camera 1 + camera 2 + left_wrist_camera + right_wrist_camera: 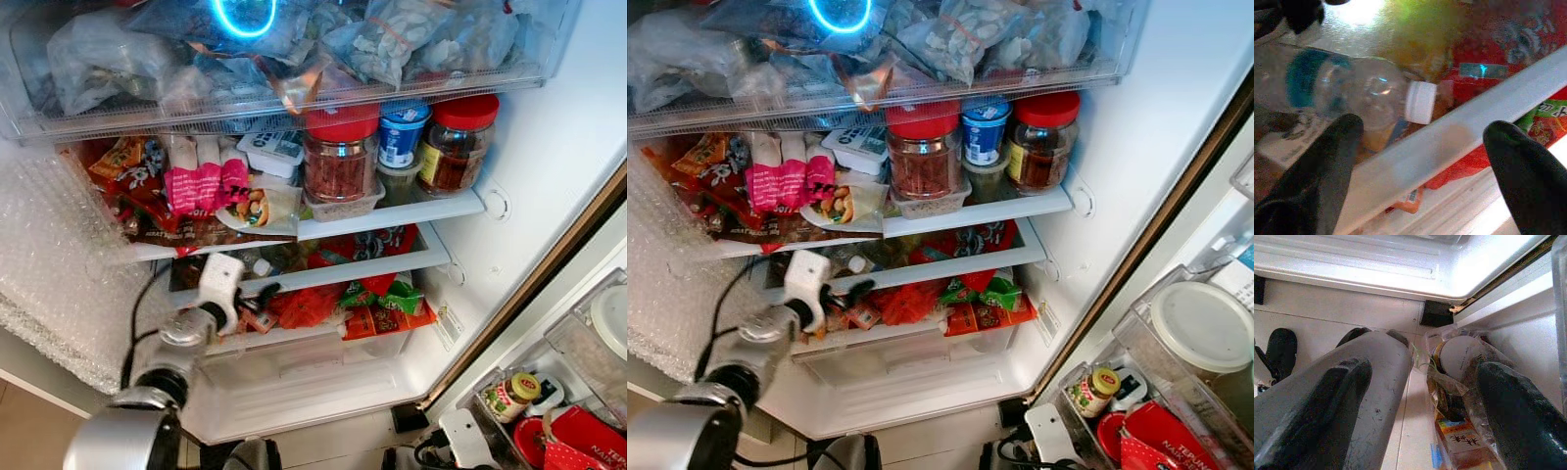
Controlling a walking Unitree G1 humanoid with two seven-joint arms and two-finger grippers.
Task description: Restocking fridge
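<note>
I've got the left gripper (pixel 263 294) up at the front lip of the lower fridge shelf (pixel 323 276), fingers (pixel 1327 161) spread wide with nothing between them, the white shelf rail running straight across the gap. Just past the rail, at about eleven o'clock from my fingertips in the wrist view, a clear plastic bottle (pixel 1347 88) lies on its side, blue label, white cap (pixel 1420 101) pointing toward the red packets (pixel 309 305). It's on the shelf, so I judge this is the placing step, either just let go or about to be nudged deeper; I can't tell which. Working outward: red and green snack packets (pixel 387 299) at three o'clock of the gripper, and above, at twelve to one o'clock, the next shelf with two red-lidded jars (pixel 340 152) and a blue-topped tub (pixel 402 132) between them. Bubble wrap (pixel 59 264) sits at nine o'clock. My right gripper (pixel 1420 396) hangs low with fingers apart, empty, over the groceries (pixel 1459 396) in the fridge door's lowest clear bin. Next move, I reckon: back the left hand off without catching the rail, then send the right down into that bin for the next item.
</note>
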